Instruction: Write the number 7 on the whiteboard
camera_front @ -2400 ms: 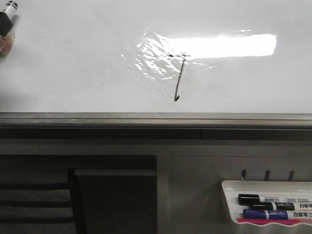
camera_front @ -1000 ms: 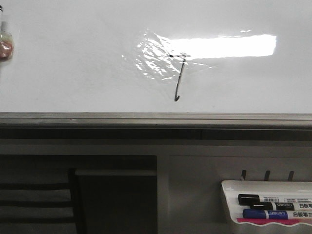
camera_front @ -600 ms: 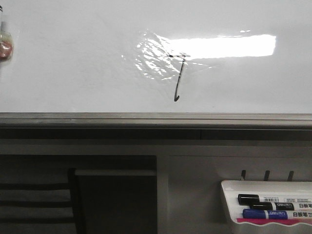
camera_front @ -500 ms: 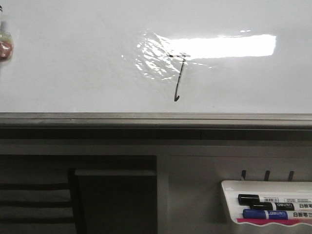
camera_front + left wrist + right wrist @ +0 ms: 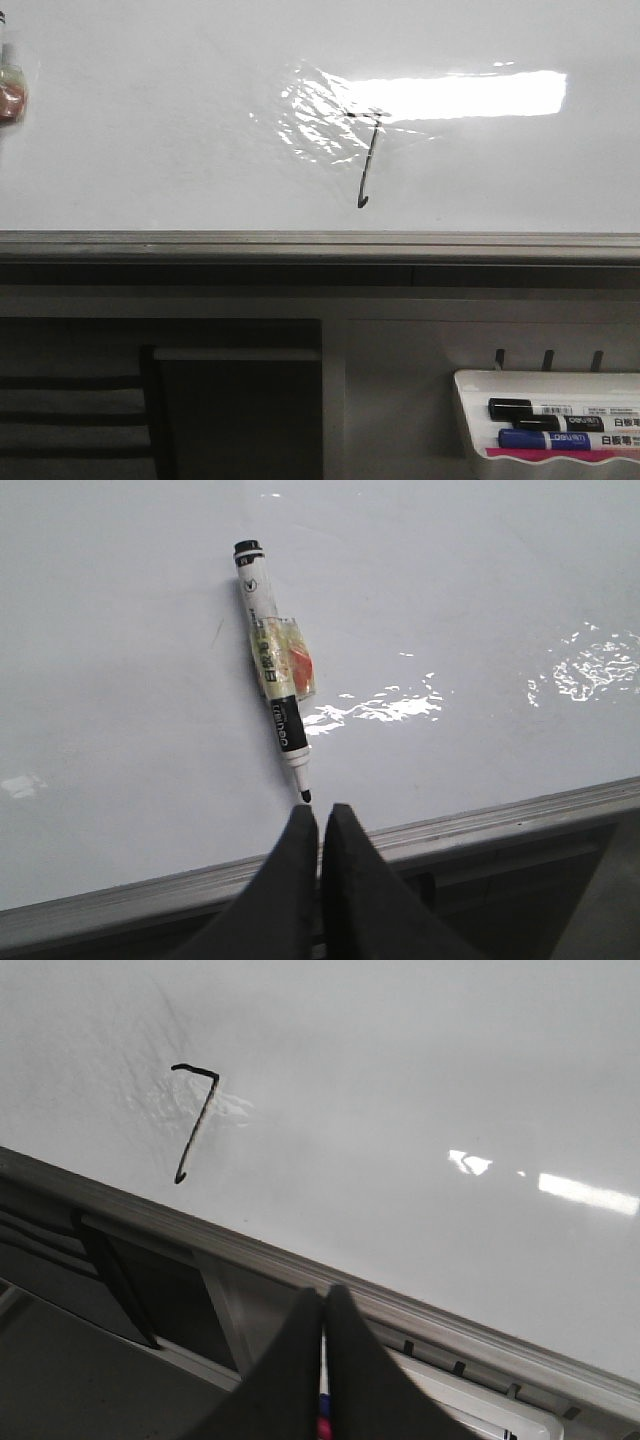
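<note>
**7 drawn, marker lying free**

The number 7 is sitting mid-whiteboard, beside the glare. Left gripper is hovering fingers pressed together — empty — just short of the marker tip. Right gripper likewise closed, holding nothing.

Number 7 sitting on the whiteboard a little right of centre, close to the near edge rail, top bar lying in the wrinkled patch at the glare's left end. Far over at the left edge, a marker lying flat on the board, tip toward the near rail, well apart from the 7. Below the rail at the near right corner, a tray hanging with three markers in it, one behind the other.
</note>
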